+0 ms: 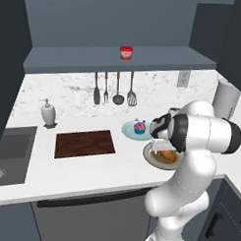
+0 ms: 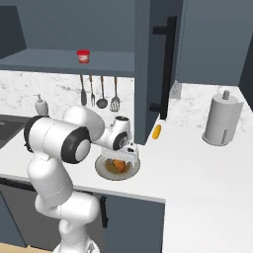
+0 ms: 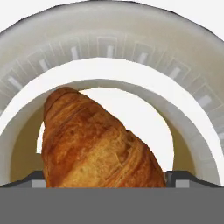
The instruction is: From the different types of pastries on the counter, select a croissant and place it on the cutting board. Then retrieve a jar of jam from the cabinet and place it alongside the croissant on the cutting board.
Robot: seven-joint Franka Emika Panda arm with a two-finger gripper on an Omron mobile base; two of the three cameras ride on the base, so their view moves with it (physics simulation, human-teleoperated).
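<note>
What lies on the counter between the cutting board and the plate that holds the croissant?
In the left base view, a small blue plate carrying the cupcake sits between the cutting board and the croissant's plate, slightly toward the wall.

croissant (image 3: 94, 144) golden-brown | cutting board (image 1: 84, 143) dark brown, grained | jar of jam (image 1: 126, 53) red

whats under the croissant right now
The croissant lies on a pale round plate on the counter. The plate's centre directly beneath it is covered, and the gripper is right over it.
</note>
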